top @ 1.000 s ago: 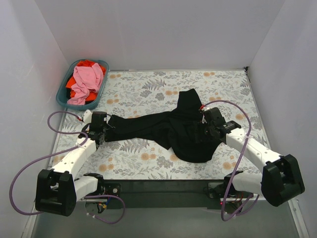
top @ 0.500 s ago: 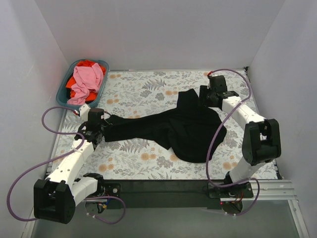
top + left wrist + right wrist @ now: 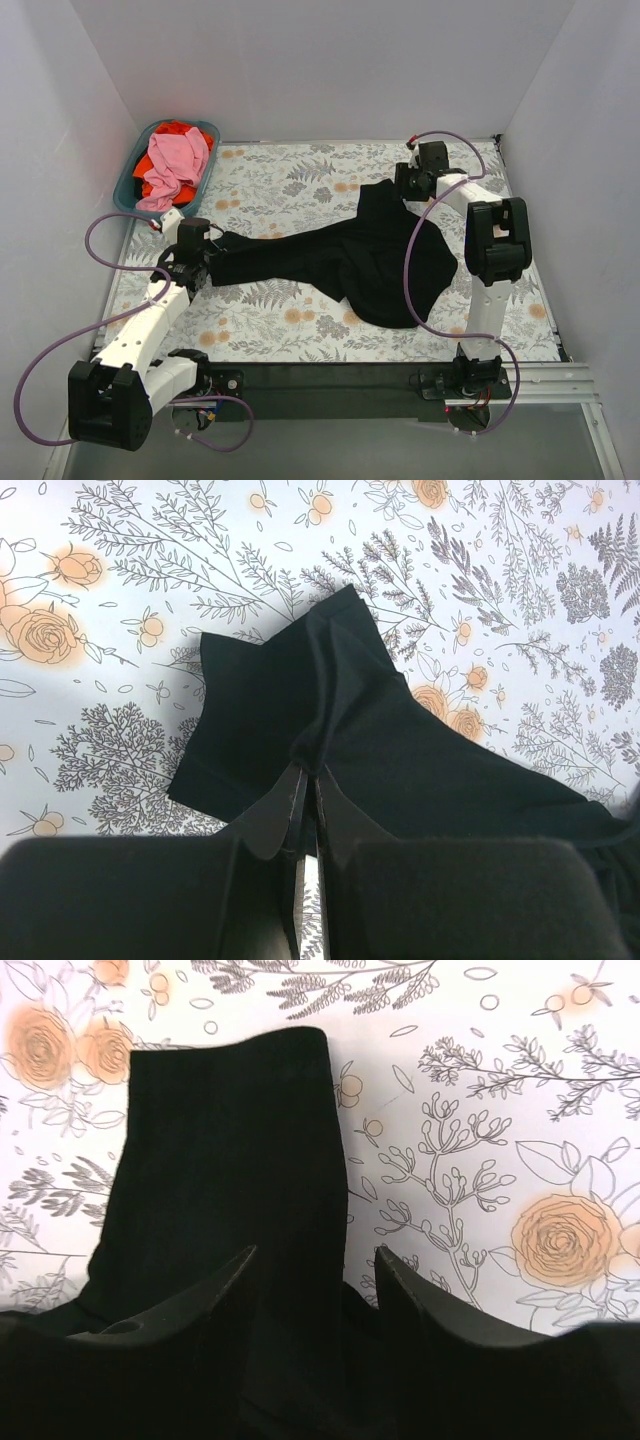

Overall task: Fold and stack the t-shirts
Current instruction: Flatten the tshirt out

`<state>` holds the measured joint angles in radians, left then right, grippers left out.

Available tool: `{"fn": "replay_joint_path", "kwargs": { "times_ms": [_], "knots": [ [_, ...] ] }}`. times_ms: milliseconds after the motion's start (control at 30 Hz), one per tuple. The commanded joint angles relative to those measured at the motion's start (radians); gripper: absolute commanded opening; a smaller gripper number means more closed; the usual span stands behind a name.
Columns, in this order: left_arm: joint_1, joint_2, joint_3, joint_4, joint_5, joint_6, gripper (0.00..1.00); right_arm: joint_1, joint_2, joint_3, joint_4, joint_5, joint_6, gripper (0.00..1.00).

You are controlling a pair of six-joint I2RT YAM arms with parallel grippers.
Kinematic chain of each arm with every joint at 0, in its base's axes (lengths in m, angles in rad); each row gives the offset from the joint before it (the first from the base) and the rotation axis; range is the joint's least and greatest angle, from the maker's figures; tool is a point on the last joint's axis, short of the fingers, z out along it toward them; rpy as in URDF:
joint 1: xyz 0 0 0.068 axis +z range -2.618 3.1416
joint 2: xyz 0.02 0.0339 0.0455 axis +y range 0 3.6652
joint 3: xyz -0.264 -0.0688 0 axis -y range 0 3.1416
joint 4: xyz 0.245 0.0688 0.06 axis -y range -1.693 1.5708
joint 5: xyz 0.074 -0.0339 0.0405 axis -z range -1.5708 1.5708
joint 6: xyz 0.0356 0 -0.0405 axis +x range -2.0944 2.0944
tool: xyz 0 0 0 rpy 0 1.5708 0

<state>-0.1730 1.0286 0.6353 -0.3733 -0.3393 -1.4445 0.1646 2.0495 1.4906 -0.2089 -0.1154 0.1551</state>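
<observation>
left gripper (image 3: 308,772) we see pinching the black tee (image 3: 400,740); right gripper (image 3: 315,1252) spread, straddling the tee's far end on the surface (image 3: 300,170).

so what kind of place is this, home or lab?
Most likely a lab test cell, not a home: bare white walls box in a floral-covered table, with a black t-shirt lying on it and a teal basket of laundry at the far left corner.

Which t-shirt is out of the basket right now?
The black t-shirt, stretched across the table; the pink t-shirt and the orange-red t-shirt lie bunched in the basket.
</observation>
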Motion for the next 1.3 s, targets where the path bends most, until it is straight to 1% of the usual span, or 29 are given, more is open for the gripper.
{"fn": "replay_joint_path", "kwargs": {
  "times_ms": [0,67,100,167,200,300,367,400,433,467,500,533,567,600,633,667,700,733,767,800,867,900,933,1000,1033,1100,1133,1233,1267],
  "knots": [
    [0.001,-0.016,0.012,0.002,-0.027,0.018,0.00,0.003,0.017,0.056,0.026,-0.017,-0.038,0.56],
    [0.001,-0.021,0.020,-0.007,-0.027,0.018,0.00,0.004,0.021,0.054,0.026,-0.004,-0.068,0.45],
    [0.001,-0.030,0.024,-0.021,-0.017,0.015,0.00,0.003,0.017,0.048,0.028,-0.001,-0.077,0.28],
    [0.001,-0.042,0.052,-0.044,-0.006,0.010,0.00,0.004,-0.015,0.025,0.029,-0.001,-0.089,0.12],
    [0.001,-0.048,0.064,-0.083,-0.006,0.006,0.00,0.007,-0.032,0.013,0.028,0.000,-0.094,0.02],
    [0.001,-0.081,0.131,-0.189,-0.024,-0.005,0.00,0.042,-0.136,-0.062,0.037,0.048,-0.118,0.01],
    [0.001,-0.111,0.165,-0.237,-0.044,-0.008,0.00,0.091,-0.227,-0.137,0.036,0.107,-0.120,0.01],
    [0.001,-0.125,0.191,-0.257,-0.050,-0.007,0.00,0.113,-0.257,-0.170,0.034,0.111,-0.109,0.01],
    [0.001,-0.139,0.201,-0.288,-0.053,-0.005,0.00,0.160,-0.317,-0.200,0.034,0.156,-0.098,0.01],
    [0.001,-0.168,0.208,-0.300,-0.055,-0.001,0.00,0.188,-0.346,-0.273,0.022,0.204,-0.088,0.01],
    [0.001,-0.179,0.217,-0.321,-0.053,0.002,0.00,0.217,-0.371,-0.309,0.011,0.226,-0.066,0.01],
    [0.001,-0.192,0.219,-0.331,-0.053,0.003,0.00,0.287,-0.412,-0.344,0.000,0.250,-0.059,0.03],
    [0.001,-0.215,0.221,-0.341,-0.044,0.001,0.00,0.326,-0.425,-0.412,-0.012,0.293,-0.051,0.06],
    [0.001,-0.225,0.215,-0.354,-0.037,-0.001,0.00,0.366,-0.434,-0.435,-0.053,0.302,-0.042,0.10],
    [0.001,-0.237,0.210,-0.358,-0.030,-0.004,0.00,0.445,-0.446,-0.461,-0.073,0.301,-0.035,0.11],
    [0.001,-0.248,0.202,-0.361,-0.012,-0.010,0.00,0.488,-0.453,-0.480,-0.096,0.307,-0.031,0.13],
    [0.001,-0.265,0.196,-0.365,-0.003,-0.022,0.00,0.530,-0.463,-0.513,-0.118,0.301,-0.034,0.18],
    [0.001,-0.274,0.176,-0.365,0.005,-0.028,0.00,0.608,-0.488,-0.527,-0.129,0.301,-0.043,0.21],
    [0.001,-0.280,0.169,-0.365,0.009,-0.036,0.00,0.639,-0.503,-0.536,-0.136,0.333,-0.045,0.25],
    [0.001,-0.292,0.156,-0.363,0.016,-0.048,0.00,0.656,-0.521,-0.549,-0.144,0.339,-0.042,0.40],
    [0.001,-0.300,0.132,-0.360,0.013,-0.054,0.00,0.650,-0.590,-0.550,-0.155,0.350,-0.037,0.51],
    [0.001,-0.302,0.126,-0.355,0.007,-0.056,0.00,0.641,-0.610,-0.544,-0.153,0.356,-0.043,0.59],
    [0.001,-0.303,0.119,-0.349,0.000,-0.054,0.00,0.603,-0.639,-0.518,-0.153,0.356,-0.049,0.61],
    [0.001,-0.306,0.106,-0.339,-0.009,-0.053,0.00,0.554,-0.655,-0.491,-0.147,0.350,-0.060,0.61],
    [0.001,-0.309,0.098,-0.332,-0.010,-0.050,0.00,0.494,-0.654,-0.472,-0.144,0.339,-0.060,0.61],
    [0.001,-0.314,0.083,-0.311,-0.013,-0.050,0.00,0.435,-0.638,-0.464,-0.132,0.292,-0.040,0.60],
    [0.001,-0.317,0.078,-0.306,-0.015,-0.050,0.00,0.385,-0.623,-0.473,-0.123,0.274,-0.032,0.59],
    [0.001,-0.315,0.055,-0.283,-0.015,-0.047,0.00,0.308,-0.603,-0.498,-0.083,0.159,-0.002,0.58],
    [0.001,-0.315,0.044,-0.277,-0.017,-0.042,0.00,0.293,-0.601,-0.529,-0.067,0.087,0.007,0.58]
  ]
}}
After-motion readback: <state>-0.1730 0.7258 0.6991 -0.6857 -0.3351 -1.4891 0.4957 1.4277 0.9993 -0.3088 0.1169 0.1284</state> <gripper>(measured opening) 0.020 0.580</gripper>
